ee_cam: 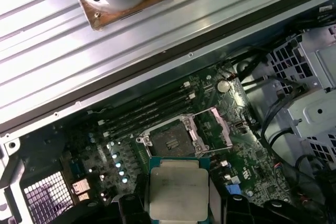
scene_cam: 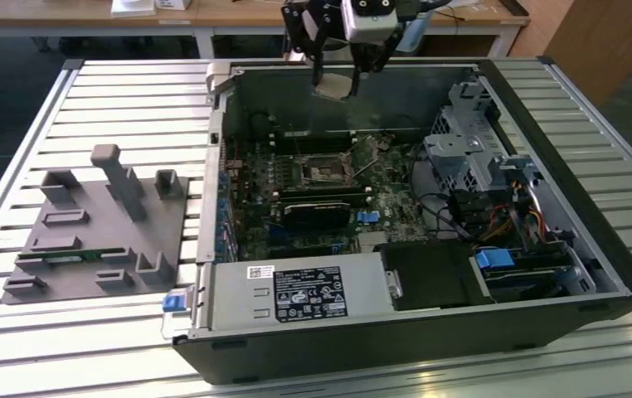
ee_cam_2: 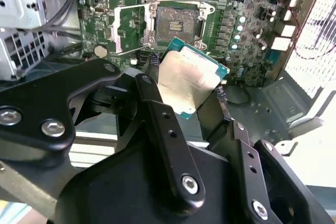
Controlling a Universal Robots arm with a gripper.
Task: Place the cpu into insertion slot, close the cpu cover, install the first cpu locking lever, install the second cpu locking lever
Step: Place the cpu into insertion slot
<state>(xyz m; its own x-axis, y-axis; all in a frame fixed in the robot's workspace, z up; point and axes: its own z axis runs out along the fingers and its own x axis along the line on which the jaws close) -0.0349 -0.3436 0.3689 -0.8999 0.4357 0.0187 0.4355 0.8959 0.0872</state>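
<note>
Second wrist view has the gripper (ee_cam_2: 186,97) clamped on the cpu (ee_cam_2: 190,77) by two opposite edges, and the open insertion slot (ee_cam_2: 176,24) sits straight out past the fingertips, well apart.

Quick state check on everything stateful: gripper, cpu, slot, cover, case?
gripper: shut on the cpu, above the case.
cpu: held in the air, not in the slot.
insertion slot: empty, pin grid exposed.
cpu cover: swung open beside the slot.
computer case: side open, board exposed.
</note>
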